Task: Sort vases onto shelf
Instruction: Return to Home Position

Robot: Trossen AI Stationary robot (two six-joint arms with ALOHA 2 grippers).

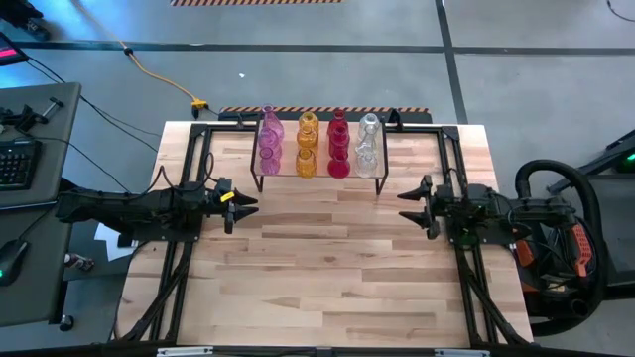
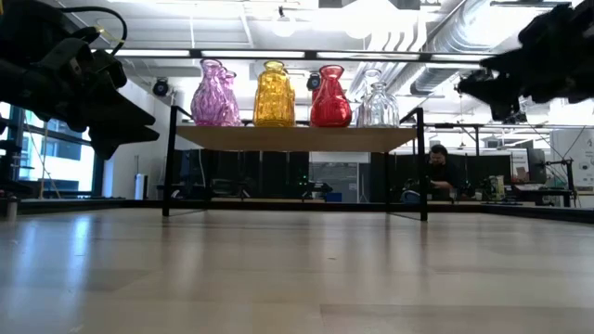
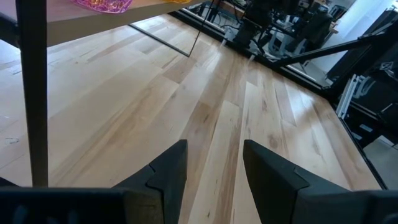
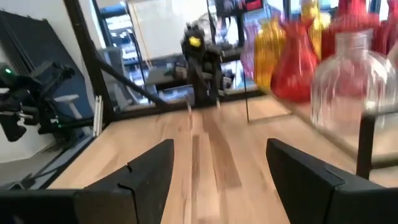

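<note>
The shelf (image 2: 297, 138), a pale wooden slab on thin black metal legs, is standing at the upper middle of the high view, on the far part of the butcher-block bench (image 1: 317, 278). Translucent glass vases, bulbous with narrow necks, are sitting on it in four rows sorted by colour. The pink vases (image 1: 270, 139) are at the left end, followed by the yellow vases (image 1: 308, 144), the red vases (image 1: 338, 144) and, at the right end, the clear vases (image 1: 368, 144). In the low view the pink glass is showing a rippled surface, the yellow a fine texture and the red a smooth one. The left hand (image 1: 246, 203) is hovering over the bench at the middle left of the high view, near the shelf's front left corner. Its two dark wedge-shaped fingers are spread, released and empty, with bare planks showing between them. The right hand (image 1: 407, 206) is hovering at the middle right, facing the left one. Its fingers are also spread wide, released and grasping nothing. Neither hand is touching the shelf or the vases.
</note>
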